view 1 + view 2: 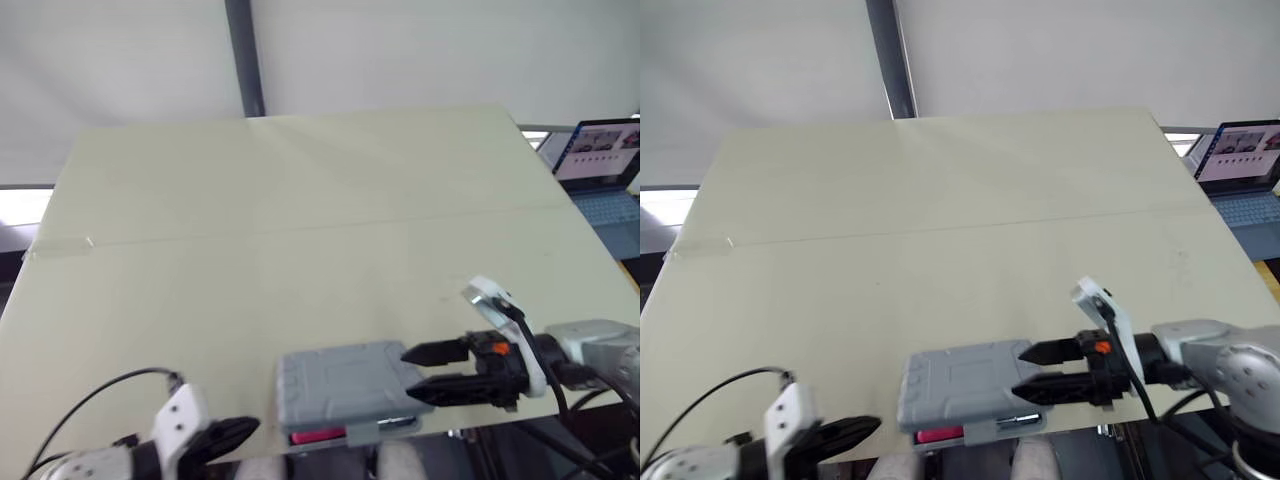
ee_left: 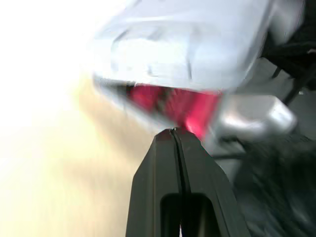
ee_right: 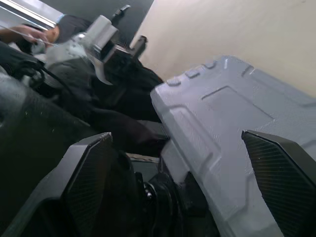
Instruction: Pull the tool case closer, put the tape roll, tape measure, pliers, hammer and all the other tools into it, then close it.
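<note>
The right gripper (image 1: 406,374) has its jaws wide apart. Its two black fingers (image 1: 440,351) reach in from the right over the right end of the tool case (image 1: 340,385), and the grey lid lies in the gap between them. I cannot tell whether either finger touches the case.

The left gripper (image 1: 240,432) has its jaws pressed together with nothing between them. It sits low at the near edge of the table (image 1: 300,200), just to the left of the case. Its tip points towards the red tools inside the case.

The case is not fully shut, with its ribbed lid ajar at the front. It rests at the near edge of the pale table, a little right of the middle, between the two grippers. A silvery tool (image 1: 400,425) shows under its lid, beside the red tools.

An open laptop (image 1: 600,160) stands past the table's far right corner.
</note>
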Available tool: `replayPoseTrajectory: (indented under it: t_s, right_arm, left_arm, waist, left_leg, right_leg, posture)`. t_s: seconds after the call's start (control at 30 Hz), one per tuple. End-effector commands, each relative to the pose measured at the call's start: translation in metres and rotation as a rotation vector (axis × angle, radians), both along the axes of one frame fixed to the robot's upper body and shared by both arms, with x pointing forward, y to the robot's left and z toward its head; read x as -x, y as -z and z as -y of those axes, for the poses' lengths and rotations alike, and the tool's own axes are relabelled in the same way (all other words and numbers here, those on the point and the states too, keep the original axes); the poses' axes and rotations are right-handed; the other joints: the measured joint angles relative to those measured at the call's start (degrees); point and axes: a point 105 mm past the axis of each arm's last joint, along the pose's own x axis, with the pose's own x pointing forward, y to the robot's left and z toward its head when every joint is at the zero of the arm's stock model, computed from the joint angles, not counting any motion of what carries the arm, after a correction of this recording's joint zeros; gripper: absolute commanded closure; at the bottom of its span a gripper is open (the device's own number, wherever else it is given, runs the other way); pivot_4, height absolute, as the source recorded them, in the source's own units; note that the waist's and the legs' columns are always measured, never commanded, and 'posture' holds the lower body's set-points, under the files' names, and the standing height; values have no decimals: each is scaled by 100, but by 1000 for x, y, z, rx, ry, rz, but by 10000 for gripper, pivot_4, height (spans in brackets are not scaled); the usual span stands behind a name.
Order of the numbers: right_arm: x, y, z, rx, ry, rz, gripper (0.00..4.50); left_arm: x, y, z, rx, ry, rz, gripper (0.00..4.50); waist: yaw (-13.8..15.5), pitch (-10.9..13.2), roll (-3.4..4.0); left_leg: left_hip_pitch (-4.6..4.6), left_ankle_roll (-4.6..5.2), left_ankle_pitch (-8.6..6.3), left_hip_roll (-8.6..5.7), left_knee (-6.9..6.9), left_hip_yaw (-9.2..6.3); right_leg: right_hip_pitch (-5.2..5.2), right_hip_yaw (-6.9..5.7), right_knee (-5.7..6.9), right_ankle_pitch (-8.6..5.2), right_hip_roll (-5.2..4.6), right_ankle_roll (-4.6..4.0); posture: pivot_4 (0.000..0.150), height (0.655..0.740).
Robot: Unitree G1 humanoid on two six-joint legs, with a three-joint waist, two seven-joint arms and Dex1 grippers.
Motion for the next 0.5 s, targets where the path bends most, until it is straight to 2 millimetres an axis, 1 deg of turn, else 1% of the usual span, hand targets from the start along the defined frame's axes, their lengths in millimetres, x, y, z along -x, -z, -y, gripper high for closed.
replayPoseTrajectory:
  t_s: [0.03,0.07,0.1,0.13,0.2,0.23,0.33,0.4,0.5]
  right_arm:
    - [-2,-1,10,38,74,119,613]
    - [-4,2,15,54,105,135,613]
    - [-5,4,19,65,123,146,613]
    - [-9,10,28,98,163,182,613]
    - [-12,18,42,154,204,233,613]
    - [-15,21,50,182,228,276,613]
    - [-20,28,67,240,277,377,613]
    - [-23,28,73,247,299,439,613]
    - [-26,31,79,260,310,454,613]
  left_arm:
    - [-5,-11,-36,-50,-84,71,45000]
    - [-9,-11,-45,-61,-105,94,45000]
    - [-12,-11,-49,-62,-117,109,45000]
    - [-25,-12,-56,-75,-137,160,45000]
    - [-42,-13,-62,-94,-152,230,45000]
    - [-49,-15,-62,-89,-153,259,45000]
    - [-63,-16,-56,-67,-150,306,45000]
    - [-69,-15,-54,-81,-157,316,45000]
    - [-74,-12,-50,-75,-158,323,45000]
  waist:
    - [66,-2,-2]
    - [104,-5,1]
    - [141,-5,2]
    - [153,-6,1]
    - [223,-10,-2]
    - [215,-16,-13]
    - [167,-28,-36]
    - [104,-30,-42]
    - [34,-29,-39]
  left_leg:
    - [2,0,0,0,1,2]
    - [4,1,0,-1,2,3]
    - [6,1,0,-2,3,2]
    - [7,1,0,-2,2,3]
    - [6,2,0,-4,0,3]
    - [5,2,0,-4,0,1]
    - [6,4,0,-4,-1,10]
    - [11,4,-1,-3,-1,19]
    - [15,3,0,-2,-2,19]
  right_leg:
    - [0,2,-2,2,0,-4]
    - [1,4,-16,2,0,-6]
    - [2,5,-16,2,0,-8]
    - [1,5,-15,1,0,-10]
    - [1,7,-5,3,0,-12]
    - [0,6,5,3,0,-12]
    - [0,6,7,5,0,-9]
    - [1,6,5,7,0,-6]
    - [1,6,8,7,0,-5]
  posture:
    - [1500,7400]
    - [1500,7400]
    - [1500,7400]
    - [1500,7400]
    - [1500,7400]
    - [1500,7400]
    - [1500,7400]
    - [1500,7400]
    - [1500,7400]
